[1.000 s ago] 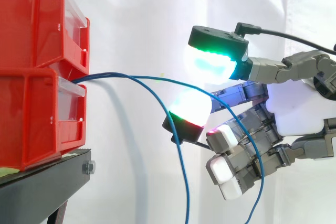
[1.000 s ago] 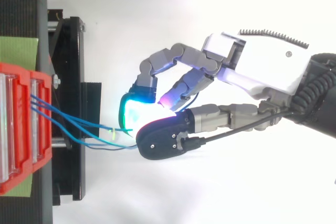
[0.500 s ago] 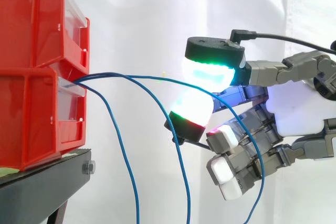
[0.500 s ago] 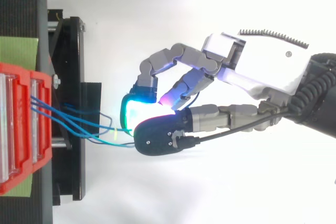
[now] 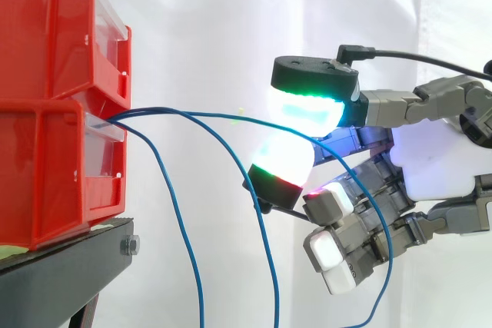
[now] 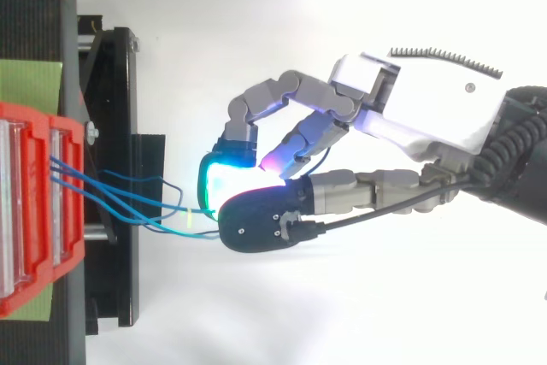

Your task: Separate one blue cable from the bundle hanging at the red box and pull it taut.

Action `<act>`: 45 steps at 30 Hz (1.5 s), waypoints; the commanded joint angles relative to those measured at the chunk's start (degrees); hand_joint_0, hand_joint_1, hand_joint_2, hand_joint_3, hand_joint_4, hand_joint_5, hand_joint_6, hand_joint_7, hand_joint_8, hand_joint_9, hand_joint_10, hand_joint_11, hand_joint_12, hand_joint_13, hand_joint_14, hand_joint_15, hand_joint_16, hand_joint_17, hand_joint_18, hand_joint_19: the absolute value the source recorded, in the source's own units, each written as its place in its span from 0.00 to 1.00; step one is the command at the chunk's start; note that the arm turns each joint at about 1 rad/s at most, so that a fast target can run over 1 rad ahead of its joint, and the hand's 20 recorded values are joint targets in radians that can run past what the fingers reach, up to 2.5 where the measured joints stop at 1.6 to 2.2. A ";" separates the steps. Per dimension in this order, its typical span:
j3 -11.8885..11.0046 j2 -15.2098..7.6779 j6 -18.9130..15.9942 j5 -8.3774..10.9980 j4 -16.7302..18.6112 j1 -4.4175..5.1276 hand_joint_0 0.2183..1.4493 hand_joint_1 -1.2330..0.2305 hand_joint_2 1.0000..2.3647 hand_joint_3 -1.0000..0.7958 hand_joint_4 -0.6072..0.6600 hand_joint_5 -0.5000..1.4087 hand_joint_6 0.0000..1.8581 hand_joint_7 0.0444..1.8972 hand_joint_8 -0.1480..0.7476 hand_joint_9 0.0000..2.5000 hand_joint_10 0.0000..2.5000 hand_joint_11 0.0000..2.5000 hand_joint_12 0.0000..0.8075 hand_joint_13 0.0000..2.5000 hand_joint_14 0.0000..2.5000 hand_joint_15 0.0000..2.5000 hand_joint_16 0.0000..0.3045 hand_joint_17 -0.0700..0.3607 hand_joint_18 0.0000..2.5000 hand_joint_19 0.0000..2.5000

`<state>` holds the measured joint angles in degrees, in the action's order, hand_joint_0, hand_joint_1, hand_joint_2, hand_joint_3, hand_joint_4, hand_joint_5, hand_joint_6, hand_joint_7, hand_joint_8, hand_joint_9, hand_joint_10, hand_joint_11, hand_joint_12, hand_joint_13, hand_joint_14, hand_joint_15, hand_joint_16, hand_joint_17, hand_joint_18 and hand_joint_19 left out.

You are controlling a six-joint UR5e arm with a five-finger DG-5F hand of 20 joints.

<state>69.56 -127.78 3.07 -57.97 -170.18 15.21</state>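
Note:
Several thin blue cables come out between the two stacked red bins (image 5: 54,97) at the left. One blue cable (image 5: 246,118) runs nearly level to my hand (image 5: 430,159), sagging only slightly. There it is pinched between an upper green-glowing fingertip (image 5: 306,105) and a lower one (image 5: 281,160). Its free end loops down in front of the curled fingers (image 5: 387,243). Two other cables (image 5: 181,228) hang loose below, between the bins and the hand. From above, the hand (image 6: 427,117) reaches in from the right towards the bins (image 6: 34,211).
The bins rest on a black stand (image 5: 69,266) whose frame (image 6: 111,126) juts out towards the hand. A white curtain hangs behind everything. A green patch (image 6: 26,83) lies on the stand beside the bins.
The upper pad came down onto the lower one, closing on the cable. One cable dropped out of the bundle and now hangs close to the bins. The tail in front of the fingers sagged lower.

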 commanded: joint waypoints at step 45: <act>3.30 -0.01 0.00 0.75 4.06 0.97 0.34 0.38 0.01 0.33 0.56 0.15 0.49 0.54 0.52 0.45 0.01 0.44 0.44 0.41 0.01 0.24 0.15 0.40 0.31 0.24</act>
<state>72.85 -127.79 3.10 -57.41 -166.06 16.03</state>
